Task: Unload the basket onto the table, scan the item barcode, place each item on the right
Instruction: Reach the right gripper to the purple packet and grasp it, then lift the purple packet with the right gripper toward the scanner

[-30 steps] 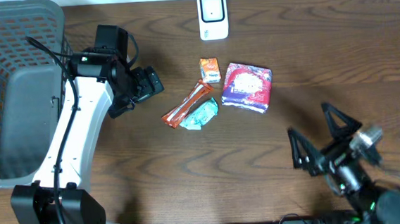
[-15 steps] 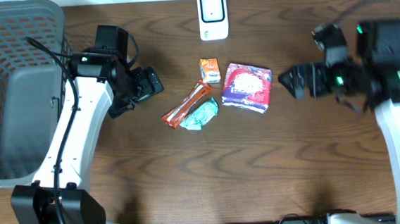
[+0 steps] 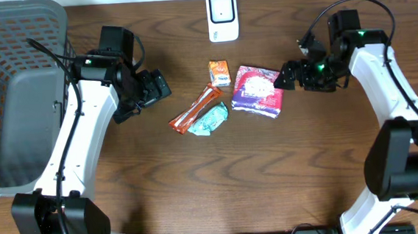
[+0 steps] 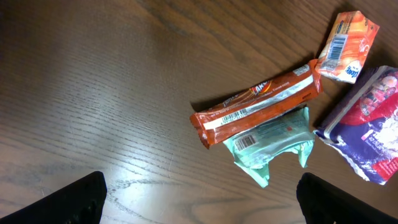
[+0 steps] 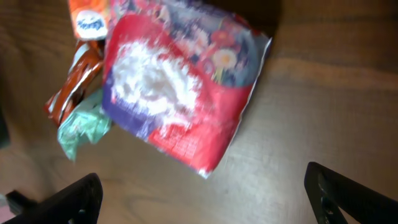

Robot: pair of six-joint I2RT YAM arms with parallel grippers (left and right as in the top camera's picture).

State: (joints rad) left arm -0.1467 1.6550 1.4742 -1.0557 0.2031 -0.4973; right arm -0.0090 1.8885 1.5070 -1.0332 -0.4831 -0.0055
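Several snack items lie mid-table: a small orange packet (image 3: 219, 73), a red and purple bag (image 3: 258, 91), an orange-brown bar (image 3: 195, 108) and a mint-green packet (image 3: 210, 120). The white barcode scanner (image 3: 222, 16) stands at the far edge. My left gripper (image 3: 155, 85) hovers open to the left of the items; its wrist view shows the bar (image 4: 258, 104) and the mint packet (image 4: 270, 143) with barcodes facing up. My right gripper (image 3: 292, 75) hovers open just right of the bag (image 5: 180, 87). Neither gripper (image 4: 202, 208) (image 5: 205, 202) has anything between its fingers.
A grey mesh basket (image 3: 15, 86) takes up the far left of the table. The items lie close together, the bar touching the mint packet. Bare wood shows in front of the items and to the right.
My right arm has swung from the near right corner up to the right side of the red and purple bag. The left arm and the items have not moved.
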